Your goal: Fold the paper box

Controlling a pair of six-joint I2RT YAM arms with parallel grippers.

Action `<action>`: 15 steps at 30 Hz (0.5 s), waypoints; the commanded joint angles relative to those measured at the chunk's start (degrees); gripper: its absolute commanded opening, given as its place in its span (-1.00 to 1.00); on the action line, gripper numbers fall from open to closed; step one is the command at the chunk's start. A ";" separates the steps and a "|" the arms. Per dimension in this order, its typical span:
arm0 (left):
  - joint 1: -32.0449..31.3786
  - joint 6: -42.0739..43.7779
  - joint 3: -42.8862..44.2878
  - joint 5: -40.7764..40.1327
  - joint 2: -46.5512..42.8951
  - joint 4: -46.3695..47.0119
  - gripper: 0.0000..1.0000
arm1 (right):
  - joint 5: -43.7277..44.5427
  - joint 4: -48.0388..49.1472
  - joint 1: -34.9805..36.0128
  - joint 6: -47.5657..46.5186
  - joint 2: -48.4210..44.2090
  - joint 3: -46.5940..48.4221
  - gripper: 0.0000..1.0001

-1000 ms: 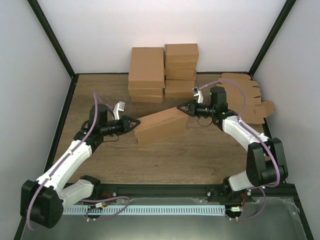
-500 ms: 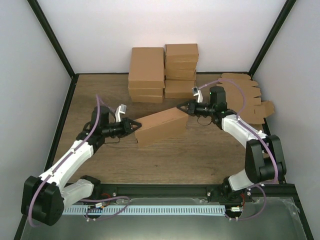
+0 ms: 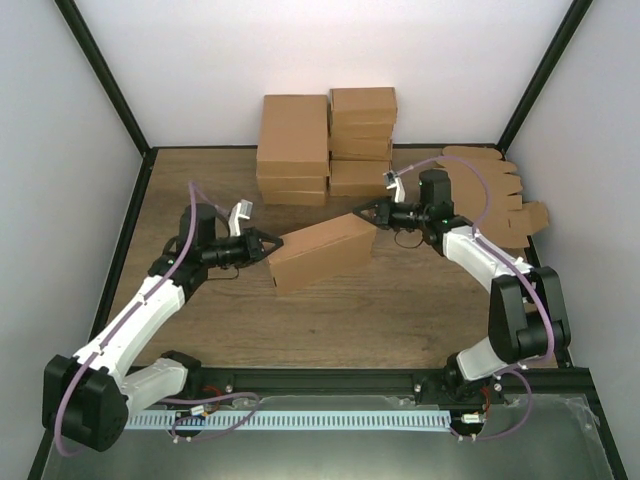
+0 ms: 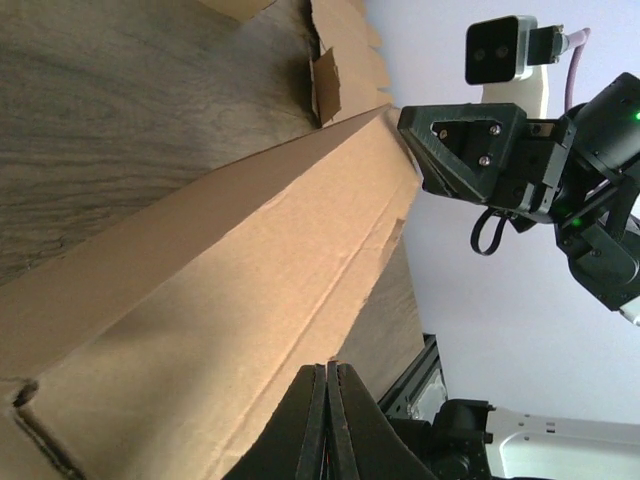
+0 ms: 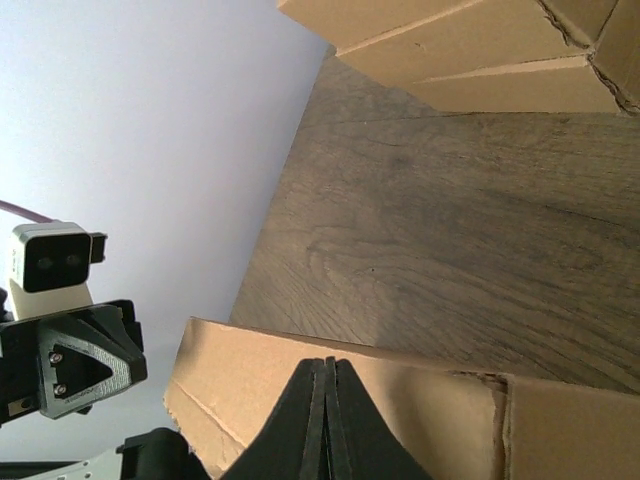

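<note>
A brown folded paper box (image 3: 320, 252) lies tilted in the middle of the table between my two grippers. My left gripper (image 3: 272, 243) is shut, with its tips against the box's left end. My right gripper (image 3: 362, 214) is shut, with its tips against the box's upper right corner. In the left wrist view the closed fingers (image 4: 328, 368) touch the box's long side (image 4: 230, 290), and the right gripper's black body (image 4: 470, 140) sits at the far end. In the right wrist view the closed fingers (image 5: 326, 362) rest on the box's face (image 5: 400, 410).
Two stacks of finished brown boxes (image 3: 293, 148) (image 3: 362, 138) stand at the back of the table; they also show in the right wrist view (image 5: 480, 45). Flat cardboard blanks (image 3: 500, 195) lie at the back right. Black frame posts and white walls surround the table.
The box has stayed in place and the left arm has adjusted a little. Both grippers stay shut against the box.
</note>
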 commanded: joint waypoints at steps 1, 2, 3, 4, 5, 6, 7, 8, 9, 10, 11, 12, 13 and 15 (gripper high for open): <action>-0.30 2.01 1.79 -0.26 -1.02 -2.16 -0.92 | 1.48 -3.26 -0.25 -2.11 -2.73 3.32 -0.99; -0.27 2.06 1.10 -0.61 -0.88 -1.93 -0.93 | 1.84 -3.26 -0.25 -2.25 -2.65 2.89 -0.99; -0.30 1.88 0.13 -0.62 -0.60 -1.16 -0.93 | 2.03 -3.08 -0.26 -2.38 -2.29 2.22 -0.99; -0.28 1.65 -1.11 -0.36 -0.26 -0.07 -0.93 | 2.19 -2.75 -0.25 -2.48 -1.66 1.66 -0.99; -0.29 1.29 -2.43 -0.11 0.09 1.06 -0.93 | 1.97 -2.29 -0.25 -2.45 -0.90 0.95 -0.99; -0.28 1.00 -3.60 -0.14 0.42 2.07 -0.92 | 1.80 -1.52 -0.25 -2.35 -0.12 0.19 -0.99; -0.25 0.90 -4.85 -0.17 0.65 2.80 -0.93 | 1.72 -0.75 -0.26 -2.13 0.64 -0.66 -0.99; -0.30 0.99 -5.39 -0.44 0.83 3.16 -0.93 | 1.71 -0.05 -0.25 -1.93 1.20 -1.60 -0.99; -0.31 1.13 -5.68 -0.61 1.02 3.21 -0.93 | 1.79 0.43 -0.26 -1.77 1.73 -2.09 -0.99; -0.29 1.28 -5.72 -0.66 1.07 3.14 -0.93 | 1.75 0.57 -0.25 -1.72 2.14 -2.23 -0.99; -0.30 1.39 -5.53 -0.68 1.05 2.80 -0.92 | 1.71 0.60 -0.26 -1.79 2.24 -2.25 -0.99; -0.26 1.41 -5.11 -0.68 0.94 2.33 -0.93 | 1.75 0.54 -0.28 -1.80 2.02 -2.19 -0.99; -0.29 1.63 -4.47 -0.81 0.77 1.58 -0.93 | 1.93 0.27 -0.25 -1.87 1.54 -1.92 -0.99; -0.31 2.11 -2.76 -1.29 -0.12 -0.23 -0.93 | 2.63 -0.50 -0.29 -2.21 0.08 -1.17 -0.99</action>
